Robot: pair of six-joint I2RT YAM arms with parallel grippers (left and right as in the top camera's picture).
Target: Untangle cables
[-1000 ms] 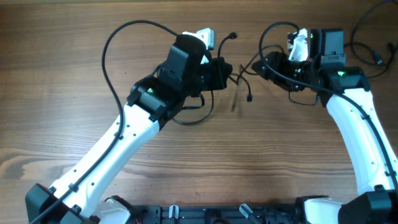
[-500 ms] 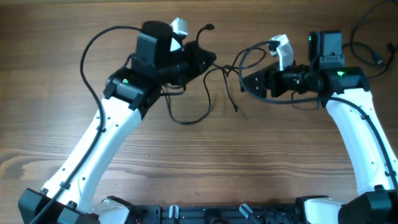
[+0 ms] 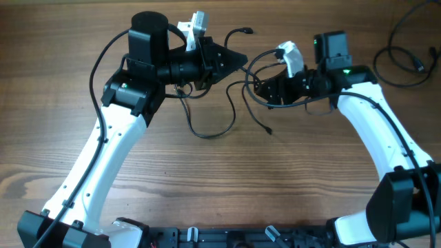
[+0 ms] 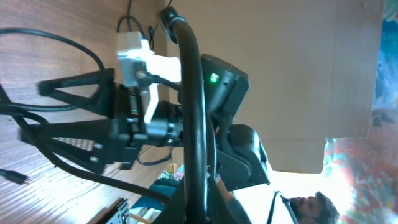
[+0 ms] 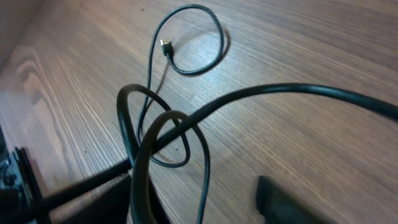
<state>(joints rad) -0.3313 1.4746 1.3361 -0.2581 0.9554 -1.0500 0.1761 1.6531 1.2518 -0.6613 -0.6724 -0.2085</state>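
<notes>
The cables are thin black cords strung between my two grippers, with a slack loop point(image 3: 210, 136) lying on the wooden table. One plug end point(image 3: 247, 31) sticks up at the back and another point(image 3: 268, 131) rests on the table. My left gripper point(image 3: 233, 60) points right and is shut on a cable point(image 4: 194, 112), which runs up between its fingers point(image 4: 200, 196). My right gripper point(image 3: 259, 88) points left, close to the left one, with its fingers apart point(image 5: 196, 205). Looped cable point(image 5: 146, 155) passes beside its left finger. A thin loop with a plug point(image 5: 165, 45) lies beyond.
Another black wire point(image 3: 406, 58) lies at the table's far right corner. The left arm's own thick wire point(image 3: 103, 62) arcs out to the left. The arm bases and a black rail point(image 3: 227, 238) line the front edge.
My left gripper has lifted and turned to point right, carrying the cable. My right gripper has moved left toward it. The loose plug end has slid nearer the front.
</notes>
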